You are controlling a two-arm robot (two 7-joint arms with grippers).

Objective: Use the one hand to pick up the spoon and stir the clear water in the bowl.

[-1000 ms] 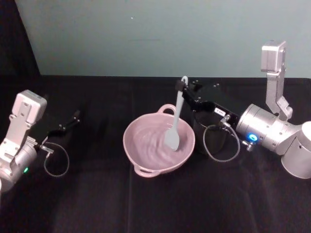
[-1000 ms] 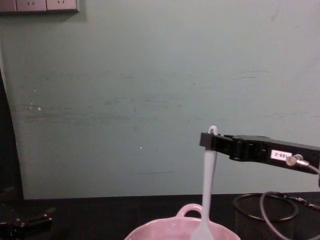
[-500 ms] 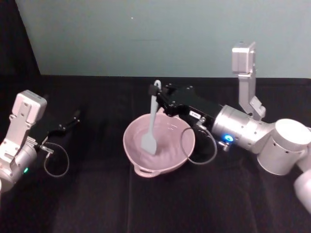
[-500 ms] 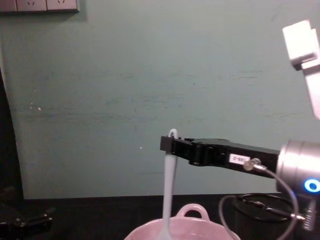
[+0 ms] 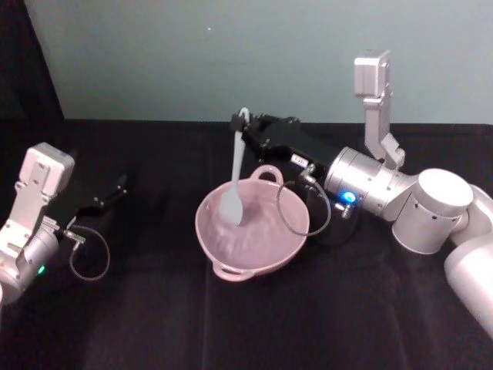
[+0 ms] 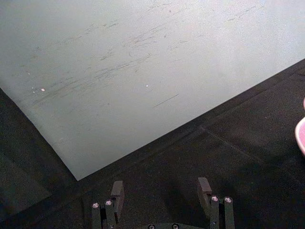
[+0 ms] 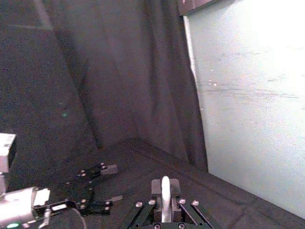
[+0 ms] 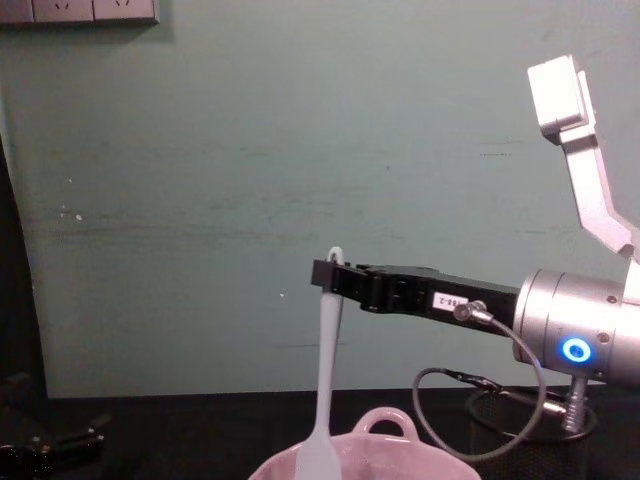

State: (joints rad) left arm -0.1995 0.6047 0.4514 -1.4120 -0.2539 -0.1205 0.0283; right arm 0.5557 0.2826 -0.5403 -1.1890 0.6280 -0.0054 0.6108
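White plastic, the spoon (image 5: 236,173) hangs almost straight down from my right hand (image 5: 241,129), which is clamped on the handle's top end. Its blade dips into the pink bowl (image 5: 205,231) at the far-left side of the water (image 5: 254,235). My left hand (image 5: 117,187) lies open on the worktop (image 5: 154,308), well apart.

Black, cloth-covered tabletop (image 5: 254,324), reaching back to a pale green wall. Near the middle, set directly on the cloth, a pale pink glossy bowl (image 5: 262,260), one small loop handle toward the near edge and another toward the wall. Just to the right of the bowl and slightly farther back, upright on the same cloth, a black wire-mesh cup (image 8: 510,440), partly hidden.
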